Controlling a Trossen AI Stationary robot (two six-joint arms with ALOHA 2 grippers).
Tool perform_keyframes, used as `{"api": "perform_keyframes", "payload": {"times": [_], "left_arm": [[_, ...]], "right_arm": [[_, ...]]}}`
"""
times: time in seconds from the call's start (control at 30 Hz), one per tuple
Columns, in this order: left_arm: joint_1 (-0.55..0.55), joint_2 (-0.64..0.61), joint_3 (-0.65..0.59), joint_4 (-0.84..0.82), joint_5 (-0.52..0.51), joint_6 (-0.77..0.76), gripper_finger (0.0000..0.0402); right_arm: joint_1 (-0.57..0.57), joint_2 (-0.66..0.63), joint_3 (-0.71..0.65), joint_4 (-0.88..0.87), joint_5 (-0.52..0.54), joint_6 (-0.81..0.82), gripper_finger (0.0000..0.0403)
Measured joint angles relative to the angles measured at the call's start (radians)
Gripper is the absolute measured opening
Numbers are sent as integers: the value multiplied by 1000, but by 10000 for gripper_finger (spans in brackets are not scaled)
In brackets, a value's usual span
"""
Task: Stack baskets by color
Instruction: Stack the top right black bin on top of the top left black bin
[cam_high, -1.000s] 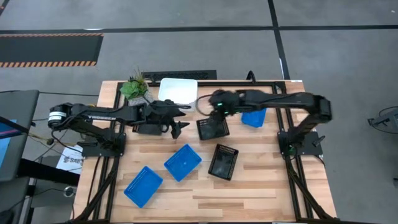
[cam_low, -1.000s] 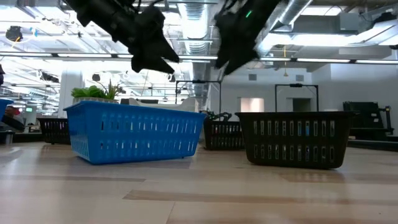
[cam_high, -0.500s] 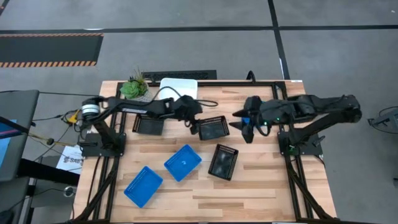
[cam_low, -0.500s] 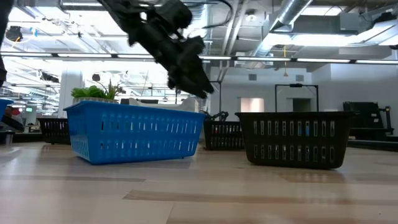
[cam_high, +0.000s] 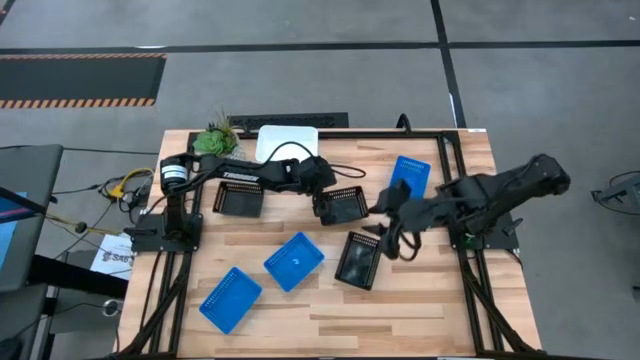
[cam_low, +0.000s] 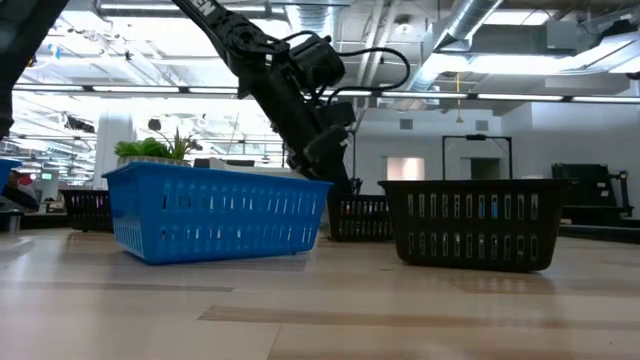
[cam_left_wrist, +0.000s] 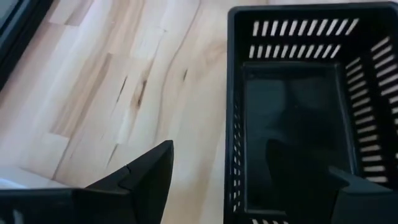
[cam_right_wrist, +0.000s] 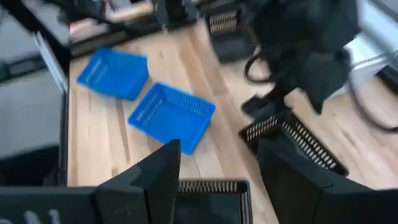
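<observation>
A: Left gripper (cam_high: 325, 205) spread wide, empty, straddling the near wall of a black slotted basket (cam_high: 345, 204). How will it handle?

B: Judged light, thin, stiff plastic; pinch that wall at mid-length, or it may tip.

A: Right gripper (cam_high: 385, 240) likewise wide, empty, high above another black basket (cam_high: 358, 259).

B: Same hold: one wall, mid-length.

Plant (cam_high: 213, 139) sits behind the baskets (cam_high: 342, 205) (scattered across the table (cam_high: 420, 300)).
</observation>
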Motion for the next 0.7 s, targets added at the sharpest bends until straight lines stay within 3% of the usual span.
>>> {"api": "perform_keyframes", "payload": {"times": [0.17, 0.57, 0.7], "left_arm": [[0, -1, 0, -15, 1, 14, 224], [0, 6, -3, -69, -16, 5, 28], [0, 6, -3, -63, -17, -3, 8]], "right_arm": [[27, 38, 1, 11, -5, 0, 239], [35, 54, 0, 14, -8, 5, 239], [35, 54, 0, 13, -8, 6, 239]]}}
